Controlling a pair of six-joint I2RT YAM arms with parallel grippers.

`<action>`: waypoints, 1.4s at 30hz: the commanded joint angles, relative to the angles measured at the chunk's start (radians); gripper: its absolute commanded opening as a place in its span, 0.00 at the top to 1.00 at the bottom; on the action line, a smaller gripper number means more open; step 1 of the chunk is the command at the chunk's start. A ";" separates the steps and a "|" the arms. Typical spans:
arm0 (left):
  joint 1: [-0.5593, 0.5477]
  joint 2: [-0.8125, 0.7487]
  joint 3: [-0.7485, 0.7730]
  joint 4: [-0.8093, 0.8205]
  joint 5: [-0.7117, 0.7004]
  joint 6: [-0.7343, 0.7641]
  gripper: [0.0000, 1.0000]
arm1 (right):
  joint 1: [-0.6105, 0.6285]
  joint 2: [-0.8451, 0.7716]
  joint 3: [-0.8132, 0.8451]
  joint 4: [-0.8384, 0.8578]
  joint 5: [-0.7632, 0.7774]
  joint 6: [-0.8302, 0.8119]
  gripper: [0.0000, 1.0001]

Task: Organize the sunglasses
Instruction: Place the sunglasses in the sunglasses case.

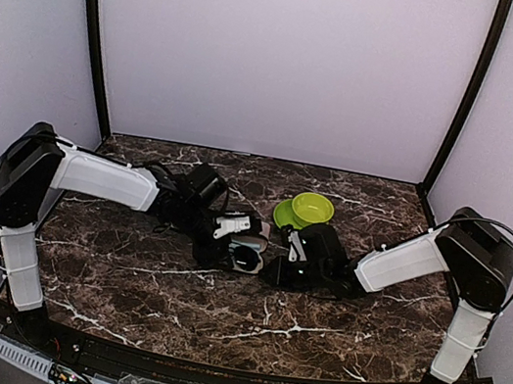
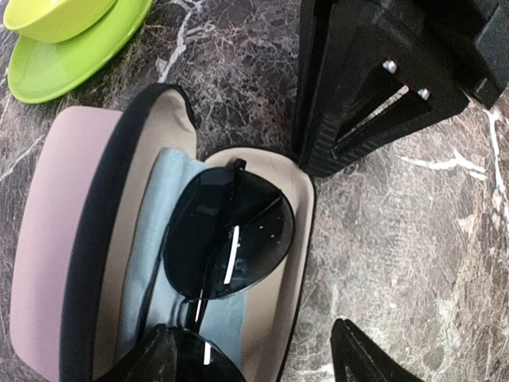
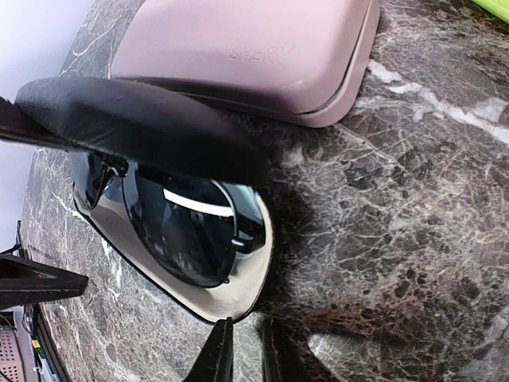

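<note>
Black-framed sunglasses (image 2: 227,239) lie folded on a blue cloth (image 2: 155,239) inside the open black case (image 2: 280,171) at table (image 1: 169,296) centre. The closed pink case (image 2: 48,239) sits against its lid at 9 o'clock in the left wrist view. Left gripper (image 1: 245,248) hangs over the case with fingers spread; right gripper (image 3: 241,358) at 3 o'clock has its fingers nearly pressed together, pinching nothing. Green bowl (image 1: 314,205) at 1 o'clock.

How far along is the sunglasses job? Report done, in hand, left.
Done: the black sunglasses lie on a cloth in the open black case. The pink case beside it is shut, contents hidden. In hand: nothing; the right end effector sits at the black case's end, gripping nothing. Left: shut the lid. No second pair shows.
</note>
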 commanded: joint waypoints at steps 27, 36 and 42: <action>0.003 -0.162 -0.127 0.150 0.093 -0.071 0.30 | 0.011 0.003 0.022 -0.021 0.023 -0.007 0.86; 0.003 -0.335 -0.311 0.263 -0.029 -0.298 0.31 | 0.013 -0.013 0.019 -0.017 0.020 -0.011 0.86; 0.003 -0.431 -0.423 0.299 -0.172 -0.596 0.30 | 0.015 -0.007 0.023 -0.012 0.019 -0.009 0.86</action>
